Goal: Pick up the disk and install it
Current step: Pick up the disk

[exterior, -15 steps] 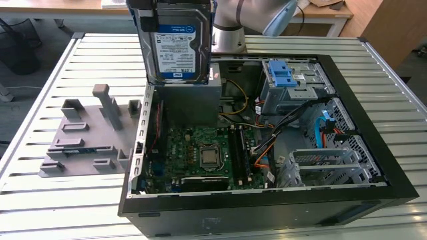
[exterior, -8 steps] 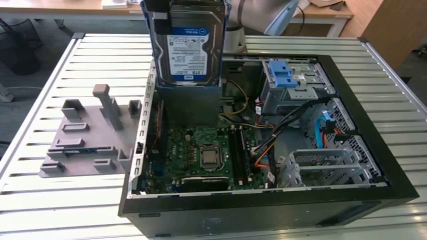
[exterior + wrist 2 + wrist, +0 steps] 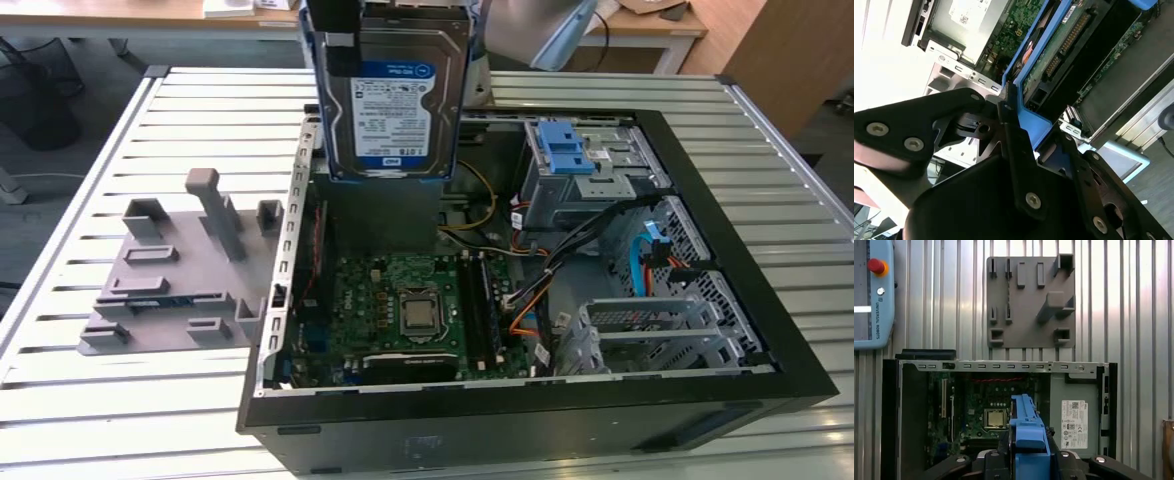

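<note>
case [image 3: 534, 425]: on table [image 3: 94, 420], by its near edge
plate [image 3: 160, 265]: on table, just beside case, exterior view's left
disk [image 3: 394, 100]: above case's far side
circuit board [image 3: 400, 310]: in case

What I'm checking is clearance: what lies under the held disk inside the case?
Below the disk, the first wrist view shows the motherboard, its processor socket and the grey power-supply box. The strip directly beneath the disk's blue frame is covered.
</note>
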Robot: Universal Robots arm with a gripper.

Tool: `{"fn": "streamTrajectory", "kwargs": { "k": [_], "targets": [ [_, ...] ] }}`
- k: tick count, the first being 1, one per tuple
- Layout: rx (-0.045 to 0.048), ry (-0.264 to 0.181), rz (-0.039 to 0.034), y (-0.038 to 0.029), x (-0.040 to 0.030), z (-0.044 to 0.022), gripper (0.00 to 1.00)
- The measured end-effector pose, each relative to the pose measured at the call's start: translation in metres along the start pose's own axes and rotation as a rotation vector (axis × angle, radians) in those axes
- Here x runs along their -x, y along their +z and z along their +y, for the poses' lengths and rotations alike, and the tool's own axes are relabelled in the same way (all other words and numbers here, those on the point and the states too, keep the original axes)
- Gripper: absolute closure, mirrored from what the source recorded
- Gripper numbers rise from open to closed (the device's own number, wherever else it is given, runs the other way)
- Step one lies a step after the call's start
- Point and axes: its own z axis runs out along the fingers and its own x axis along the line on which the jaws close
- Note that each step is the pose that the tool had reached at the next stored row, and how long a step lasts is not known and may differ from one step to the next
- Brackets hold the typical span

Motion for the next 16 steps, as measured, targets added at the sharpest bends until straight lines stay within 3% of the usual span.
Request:
{"fn": "streamTrajectory", "kwargs": {
  "k": [5, 16],
  "targets": [
    [-0.0001, 0.008, -0.0038, 0.0003, -0.0002, -0.0063, 0.63],
    [-0.0005, 0.027, -0.0043, 0.0005, 0.0, -0.0236, 0.63]
  ]
}}
